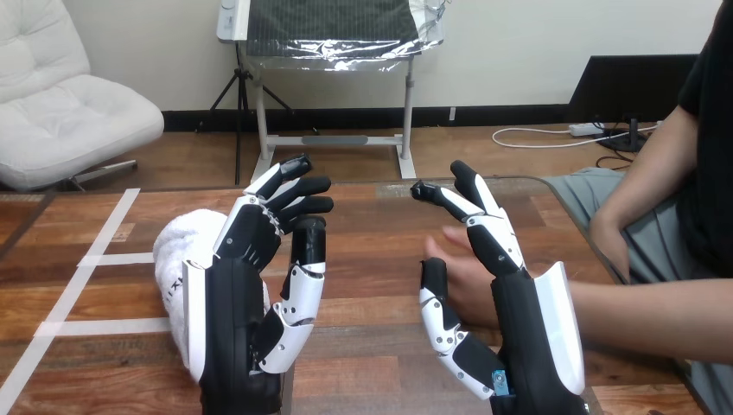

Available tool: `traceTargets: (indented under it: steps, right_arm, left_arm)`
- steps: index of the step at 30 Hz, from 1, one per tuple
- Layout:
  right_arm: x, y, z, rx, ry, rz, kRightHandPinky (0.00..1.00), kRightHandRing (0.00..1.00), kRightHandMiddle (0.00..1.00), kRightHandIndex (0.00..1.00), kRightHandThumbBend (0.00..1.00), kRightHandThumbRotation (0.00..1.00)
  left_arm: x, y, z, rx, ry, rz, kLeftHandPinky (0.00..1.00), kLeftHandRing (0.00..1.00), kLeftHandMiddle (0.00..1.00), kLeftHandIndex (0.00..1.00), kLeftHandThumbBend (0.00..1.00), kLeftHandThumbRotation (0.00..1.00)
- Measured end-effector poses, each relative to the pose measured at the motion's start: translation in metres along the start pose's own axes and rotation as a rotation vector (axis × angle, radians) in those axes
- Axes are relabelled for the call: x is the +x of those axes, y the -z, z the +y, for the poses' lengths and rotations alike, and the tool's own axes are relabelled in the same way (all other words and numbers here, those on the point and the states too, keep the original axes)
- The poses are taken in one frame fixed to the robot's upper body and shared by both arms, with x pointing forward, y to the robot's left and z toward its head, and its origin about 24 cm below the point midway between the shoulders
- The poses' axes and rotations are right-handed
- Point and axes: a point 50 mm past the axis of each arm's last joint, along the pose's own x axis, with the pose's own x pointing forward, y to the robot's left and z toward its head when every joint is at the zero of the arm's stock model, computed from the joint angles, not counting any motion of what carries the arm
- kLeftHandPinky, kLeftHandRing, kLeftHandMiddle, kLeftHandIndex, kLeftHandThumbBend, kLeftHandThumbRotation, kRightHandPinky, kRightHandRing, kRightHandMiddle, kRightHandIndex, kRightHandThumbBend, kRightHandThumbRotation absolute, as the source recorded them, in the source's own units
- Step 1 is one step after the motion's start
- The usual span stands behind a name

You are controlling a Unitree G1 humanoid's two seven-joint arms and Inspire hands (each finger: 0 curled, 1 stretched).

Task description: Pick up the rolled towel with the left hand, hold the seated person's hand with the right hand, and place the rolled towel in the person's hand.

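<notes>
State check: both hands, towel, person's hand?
left hand: half open, fingers partly curled, close beside the towel, not gripping it.
right hand: open, not curled round the person's hand.
towel: rolled, lying on the table, partly behind the left hand.
person's hand: open, low over the table behind the right hand; contact cannot be told.

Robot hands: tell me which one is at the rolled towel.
The left hand, right in front of the white rolled towel. The right hand stands apart from it, beside the person's hand.
</notes>
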Motion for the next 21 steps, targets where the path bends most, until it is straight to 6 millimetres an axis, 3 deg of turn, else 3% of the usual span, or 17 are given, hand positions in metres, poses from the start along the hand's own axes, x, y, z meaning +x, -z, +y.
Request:
traceTargets:
  steps: [21]
  right_arm:
    - [0.0002,0.001,-0.0021,-0.008,0.006,0.002,1.0,0.95,0.96,0.8,0.0,0.0]
  left_arm:
    - [-0.0001,-0.0001,-0.0001,0.003,-0.006,-0.001,0.59,0.65,0.7,0.76,0.28,0.57]
